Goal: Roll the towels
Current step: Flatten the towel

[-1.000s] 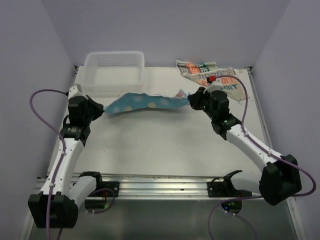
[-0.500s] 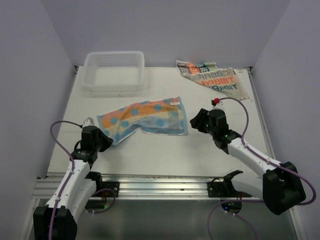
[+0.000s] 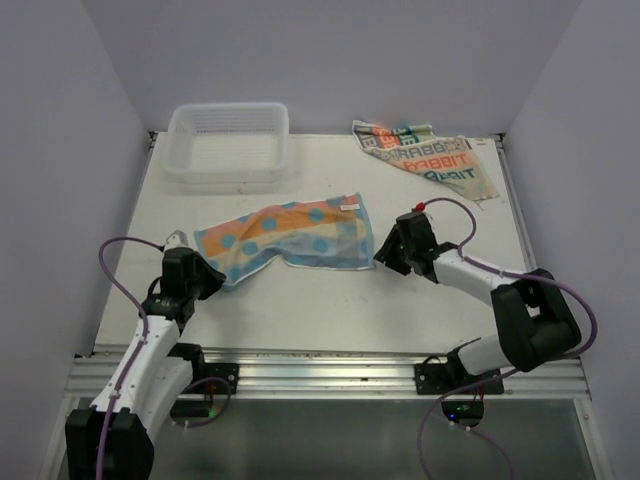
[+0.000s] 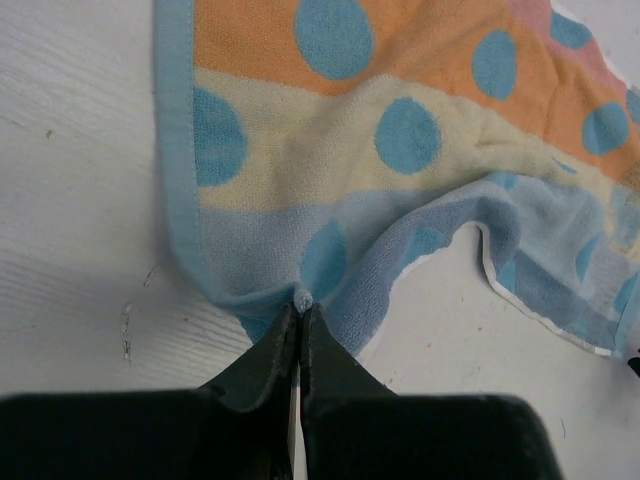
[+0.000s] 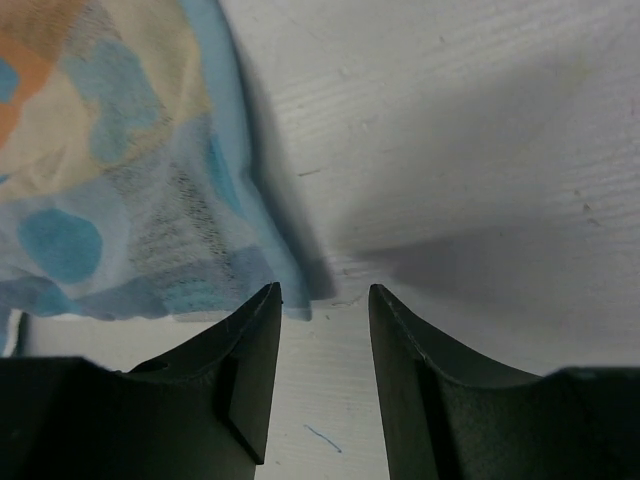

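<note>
Starting with the overhead view: got the dotted towel [image 3: 290, 235] spread across the middle of the table [image 3: 330, 310], with its near-left corner drawn out toward the left gripper [image 3: 205, 272]. Looks pinched there to keep that end anchored and taut. Found the right gripper [image 3: 385, 255] still moving in low, just off the towel's right edge. Leaves the cream RABBIT towel [image 3: 430, 158] lying at the far right corner and the white basket [image 3: 230, 108] at the far left, both well apart from the action. Over to the left wrist view: clamped tight on the very tip of the blue corner, with a fold bunched up just right of the pinch, so not fully flat yet. Over to the right wrist view: spread apart with nothing in between, moving in just beside the blue hem, can't tell about any contact. Probably lining up to grab that edge and start the roll. No rolling done on either towel yet.
</note>
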